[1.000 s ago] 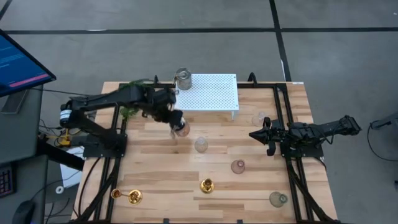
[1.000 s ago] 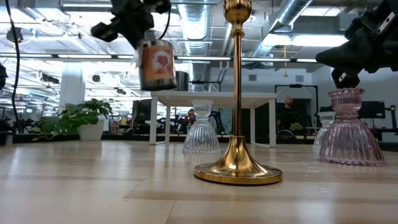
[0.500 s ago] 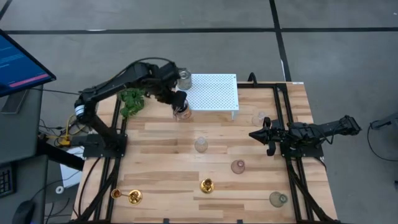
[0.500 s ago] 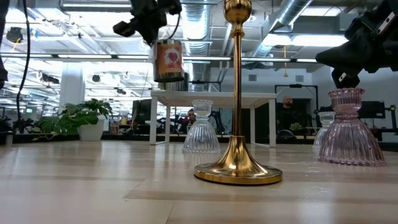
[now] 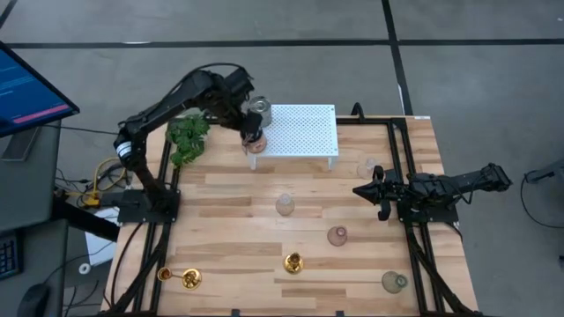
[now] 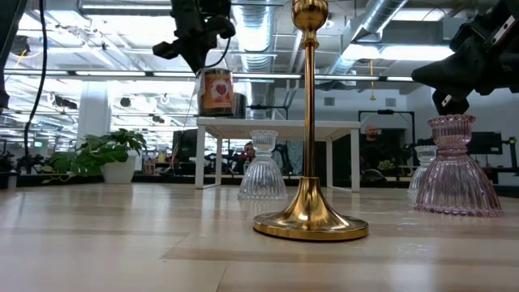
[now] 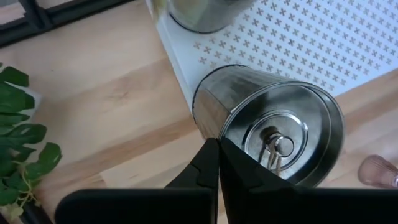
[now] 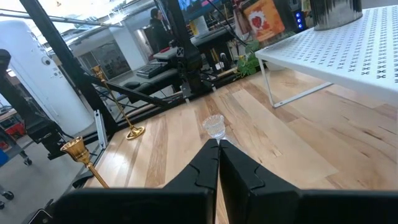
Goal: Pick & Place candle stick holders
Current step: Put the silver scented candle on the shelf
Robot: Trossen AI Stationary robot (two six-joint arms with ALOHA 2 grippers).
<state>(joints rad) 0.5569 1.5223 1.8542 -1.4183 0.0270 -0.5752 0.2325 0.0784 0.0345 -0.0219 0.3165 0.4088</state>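
Note:
My left gripper [image 5: 250,132] is shut on a silvery tin can with a red label [image 6: 215,91], over the near left corner of the white perforated shelf [image 5: 304,130]. A tall gold candle stick holder [image 6: 308,130] stands on its round base near the front, also in the high view [image 5: 293,261]. One more gold holder stands at the near left corner. My right gripper [image 5: 363,190] is shut and empty at the table's right side. My left gripper pinches the can's top rim [image 7: 210,127] between its two fingers, at one side of the lid. The fingers come from above, pointing down. The can hangs upright below them, lifted clear just above the shelf top.
A second tin can [image 5: 260,110] stands on the shelf's far left corner. Small glass vases [image 5: 285,204] [image 5: 337,235] [image 5: 394,282] [image 5: 372,167] stand on the table's middle and right. A green plant [image 5: 187,136] sits at the far left.
My left gripper has carried the can from over the bare table toward the table's far edge, to the shelf's near left corner. The can has stayed upright and clear.

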